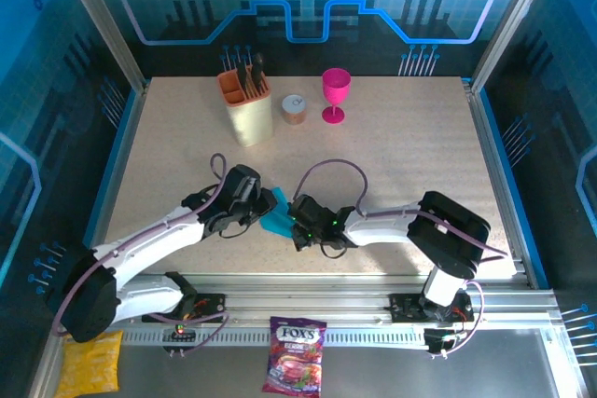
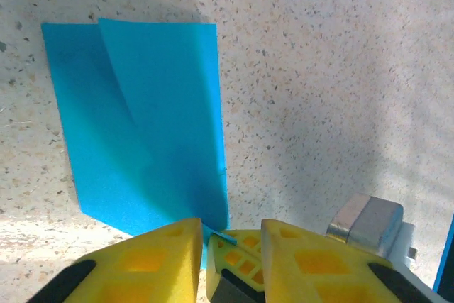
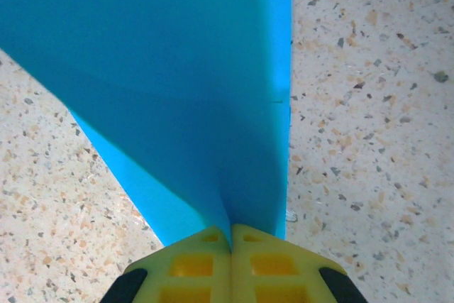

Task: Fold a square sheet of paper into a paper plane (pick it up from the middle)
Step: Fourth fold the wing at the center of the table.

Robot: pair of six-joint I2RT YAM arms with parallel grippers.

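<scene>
As seen from above, mid-table on the speckled beige tabletop (image 1: 401,156), between the two arms: thin bright cyan-blue square sheet of paper (image 1: 276,216), partly folded, one flap lying diagonally over the rest. Pinched at one edge by the right gripper (image 3: 232,228), yellow fingers (image 3: 277,267) pressed together on it, with the paper fanning up and away from them. At the other side, the left gripper (image 2: 234,226), fingers (image 2: 156,260) a narrow gap apart, a corner of the paper just at that gap; cannot tell whether touched.
</scene>
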